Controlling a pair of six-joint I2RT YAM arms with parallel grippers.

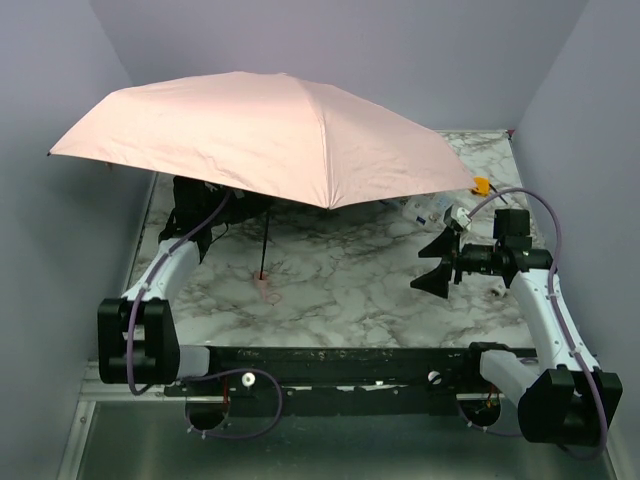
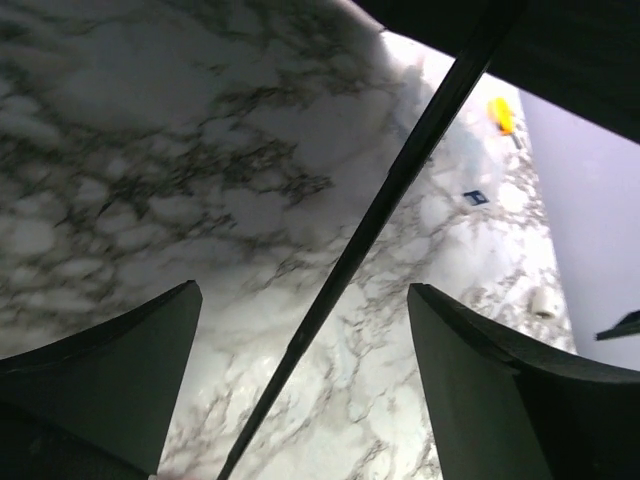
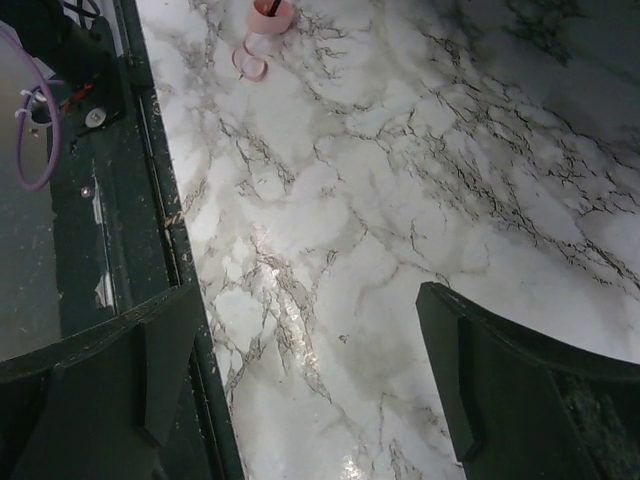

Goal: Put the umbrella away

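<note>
Table (image 1: 350, 285); right end effector (image 1: 432, 264) open; left end effector (image 2: 300, 300), obscured overhead, open, apparently loose round umbrella (image 2: 385, 195).

- Top view: I see bright, even light; the umbrella (image 1: 260, 135) shadows the marble table (image 1: 340, 280) beneath.
- Left wrist: dim, brighter upper right.
- Right wrist: glare patches on marble.

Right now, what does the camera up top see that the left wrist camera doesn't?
Only the top view shows the umbrella's whole open pink canopy and its pink handle resting on the table. Only the left wrist view shows the left pincer, open, its fingers either side of the dark shaft, not touching. Both show that shaft, the marble table and a small yellow thing.
</note>
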